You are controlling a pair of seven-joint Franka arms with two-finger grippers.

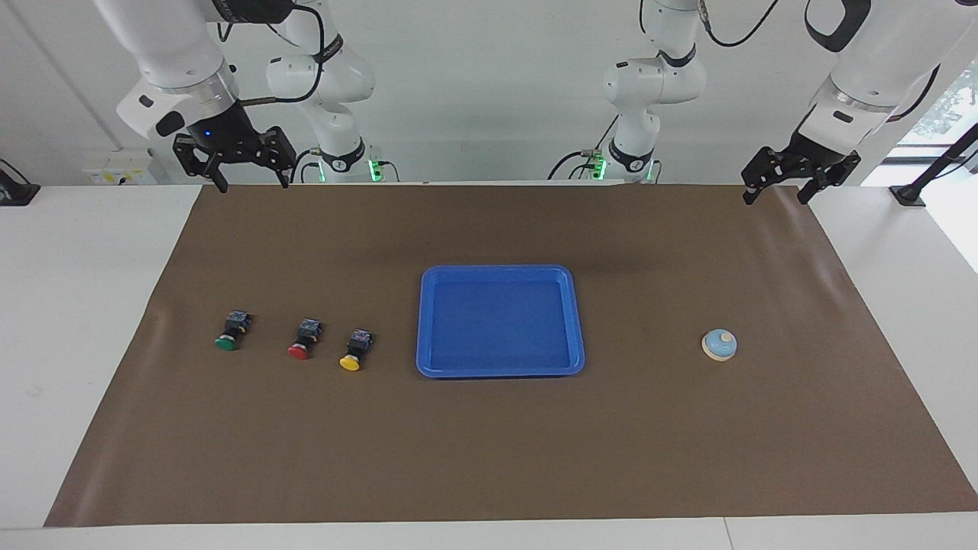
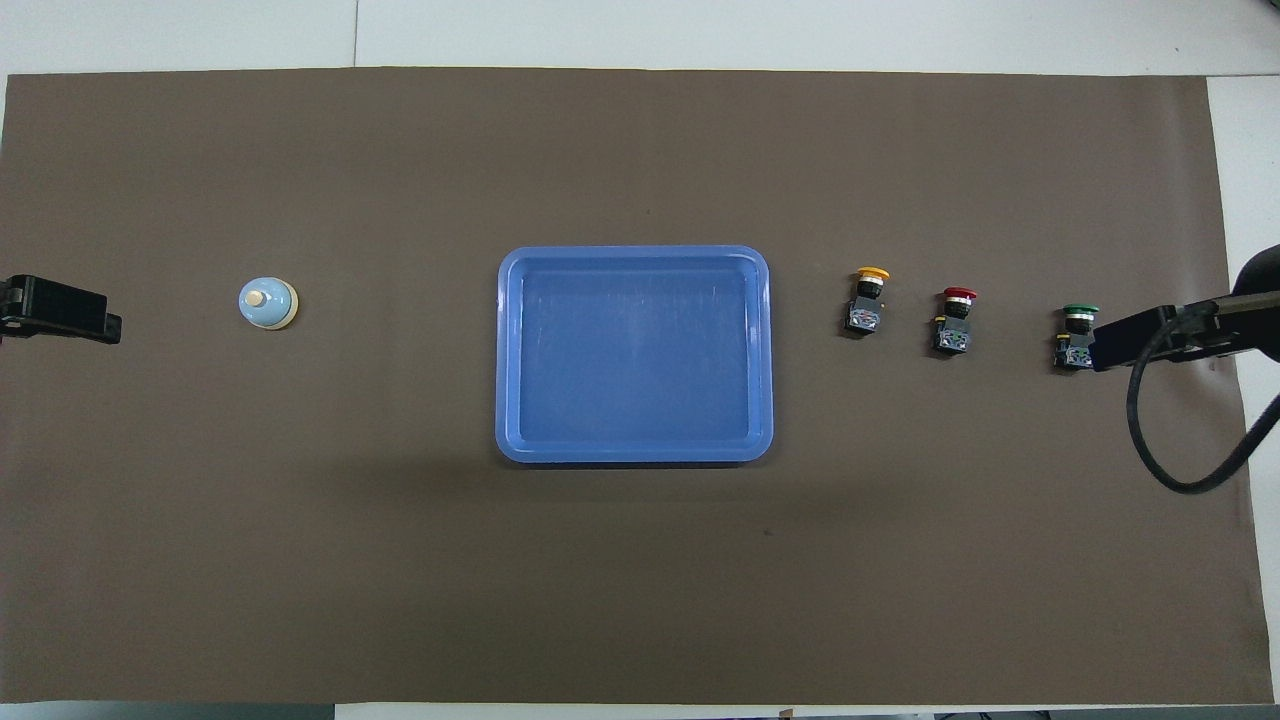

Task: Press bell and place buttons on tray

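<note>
Buttons point(image 1: 299, 339) beside the tray point(image 1: 500, 371): light, rigid, slick caps, so grasp the black bodies; left gripper point(image 1: 778, 192) and right gripper point(image 1: 252, 182) both agape, empty.

Bright blue tray point(image 1: 500, 276) is glowing on the brown mat point(image 1: 489, 451); buttons are showing green point(image 1: 225, 344), red point(image 1: 298, 351) and yellow point(image 1: 349, 363) caps; the bell point(image 1: 719, 344) is wearing light blue over cream.

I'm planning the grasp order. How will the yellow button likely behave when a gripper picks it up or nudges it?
The yellow button lies on its side, so its round cap may let it roll or pivot if nudged. It looks rigid: a blocky black body that flat fingers could probably pinch firmly. Being small, it is probably light and might skid on the brown mat rather than resist.
</note>
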